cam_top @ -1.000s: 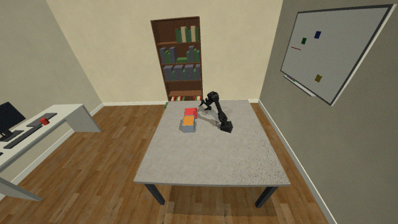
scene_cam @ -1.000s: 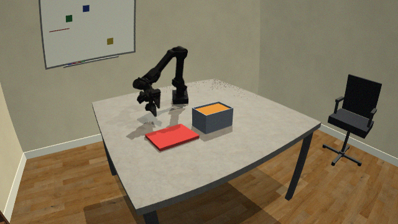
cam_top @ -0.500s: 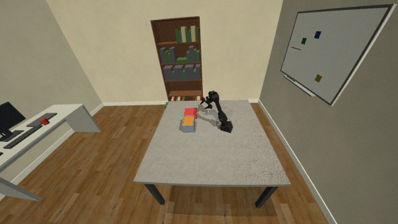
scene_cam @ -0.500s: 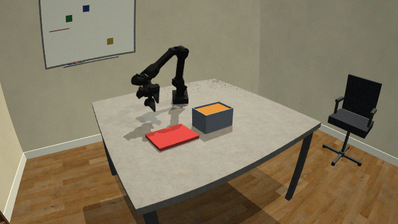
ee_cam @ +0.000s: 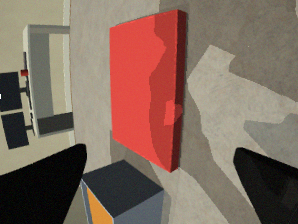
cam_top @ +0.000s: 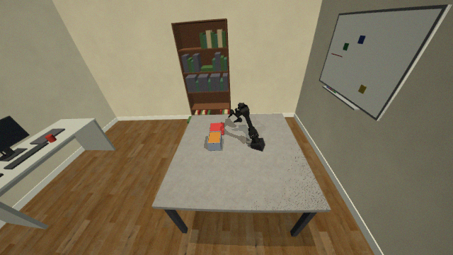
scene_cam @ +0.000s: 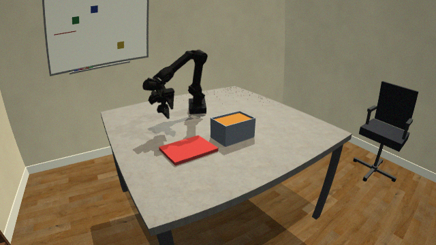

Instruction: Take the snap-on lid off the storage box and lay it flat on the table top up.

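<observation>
The red lid (scene_cam: pixel 188 149) lies flat on the table, beside the storage box and apart from it. It also shows in the top view (cam_top: pixel 216 127) and in the wrist view (ee_cam: pixel 148 96). The grey-blue storage box (scene_cam: pixel 233 127) stands open with an orange inside; it also shows in the top view (cam_top: pixel 214 140) and the wrist view (ee_cam: pixel 123 212). My gripper (scene_cam: pixel 164 107) is open and empty. It hangs in the air above the table, behind the lid and clear of it. Its two dark fingers frame the wrist view (ee_cam: pixel 160 203).
The arm's base (scene_cam: pixel 197 106) stands on the table behind the box. A bookshelf (cam_top: pixel 204 67) is against the far wall, a desk (cam_top: pixel 46 142) at the left, and an office chair (scene_cam: pixel 388 126) stands off the table's right side.
</observation>
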{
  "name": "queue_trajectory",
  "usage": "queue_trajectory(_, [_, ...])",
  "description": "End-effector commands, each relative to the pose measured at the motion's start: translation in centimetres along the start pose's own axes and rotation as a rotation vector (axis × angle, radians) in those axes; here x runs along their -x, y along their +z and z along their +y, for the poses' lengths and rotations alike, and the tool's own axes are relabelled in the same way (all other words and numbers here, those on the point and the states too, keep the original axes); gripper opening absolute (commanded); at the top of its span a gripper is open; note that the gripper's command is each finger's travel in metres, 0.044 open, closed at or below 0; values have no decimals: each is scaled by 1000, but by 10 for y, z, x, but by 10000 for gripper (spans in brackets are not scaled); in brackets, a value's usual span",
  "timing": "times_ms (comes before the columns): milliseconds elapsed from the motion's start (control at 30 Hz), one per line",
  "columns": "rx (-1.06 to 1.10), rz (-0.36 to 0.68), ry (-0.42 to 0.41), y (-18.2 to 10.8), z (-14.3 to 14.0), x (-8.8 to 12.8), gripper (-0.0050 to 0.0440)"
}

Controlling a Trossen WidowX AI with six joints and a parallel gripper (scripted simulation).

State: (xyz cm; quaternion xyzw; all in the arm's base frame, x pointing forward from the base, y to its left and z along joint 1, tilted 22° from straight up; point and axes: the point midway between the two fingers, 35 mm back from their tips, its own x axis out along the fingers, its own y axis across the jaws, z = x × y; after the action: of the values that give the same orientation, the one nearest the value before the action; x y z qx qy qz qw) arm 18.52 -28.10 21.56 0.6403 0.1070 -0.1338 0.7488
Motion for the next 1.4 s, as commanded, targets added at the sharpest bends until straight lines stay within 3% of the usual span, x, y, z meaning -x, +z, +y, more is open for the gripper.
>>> queue_trajectory(0, [6, 2, 2, -1, -1, -1, 440])
queue_trajectory(867, [6, 2, 2, -1, -1, -1, 440])
queue_trajectory(967, [6, 2, 2, -1, -1, -1, 368])
queue_trajectory(1033, [6, 2, 2, -1, -1, -1, 368])
queue_trajectory(1367, [6, 2, 2, -1, -1, -1, 128])
